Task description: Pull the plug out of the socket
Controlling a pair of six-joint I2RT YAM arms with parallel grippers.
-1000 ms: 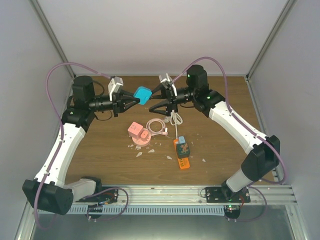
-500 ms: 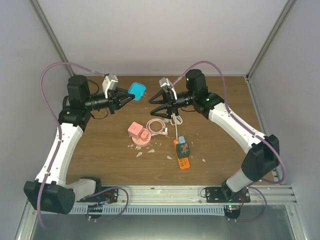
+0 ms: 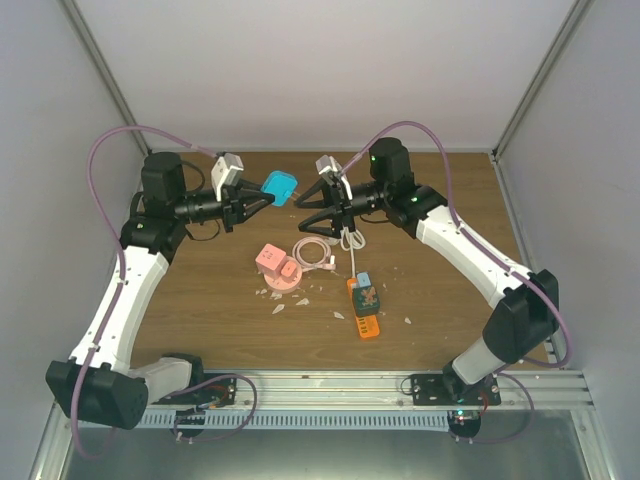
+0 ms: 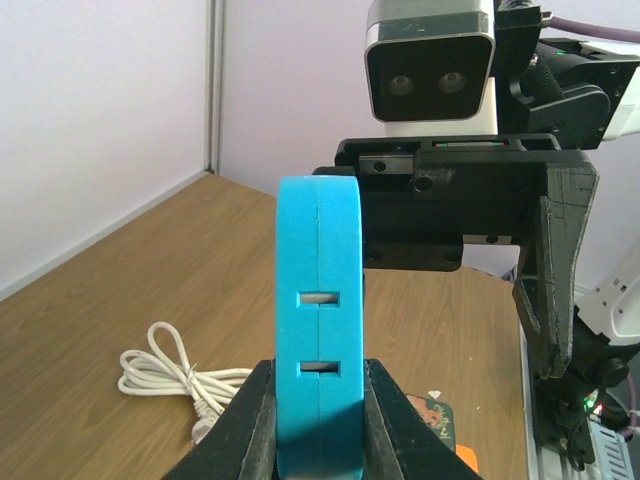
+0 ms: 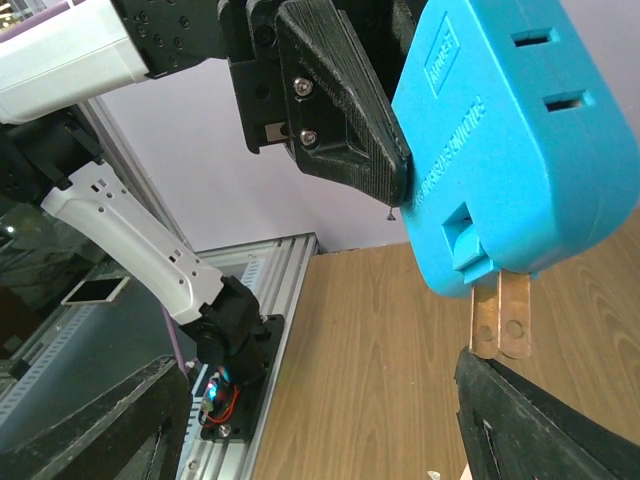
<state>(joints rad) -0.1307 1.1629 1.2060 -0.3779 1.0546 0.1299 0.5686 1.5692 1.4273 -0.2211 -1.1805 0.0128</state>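
Observation:
A blue plug (image 3: 280, 186) hangs in the air at the back of the table, pinched by my left gripper (image 3: 268, 194), which is shut on it. The left wrist view shows the plug (image 4: 320, 330) edge-on between the fingers (image 4: 255, 420), two slots in its face. Its two brass prongs (image 5: 498, 315) are bare and stuck in nothing. My right gripper (image 3: 303, 212) faces it from the right, open and empty, one finger (image 5: 540, 430) just under the prongs. An orange socket strip (image 3: 366, 318) lies on the table below, a dark adapter (image 3: 367, 296) seated on it.
A white cable bundle (image 3: 350, 238), a pink cable coil (image 3: 315, 252) and pink adapters (image 3: 275, 263) lie mid-table, with small white scraps (image 3: 280, 307) near them. Grey walls close in the left, back and right. An aluminium rail (image 3: 330, 385) runs along the near edge.
The left gripper has hardly moved and still holds the blue plug close to the right gripper. The right gripper stays open and has shifted only slightly.

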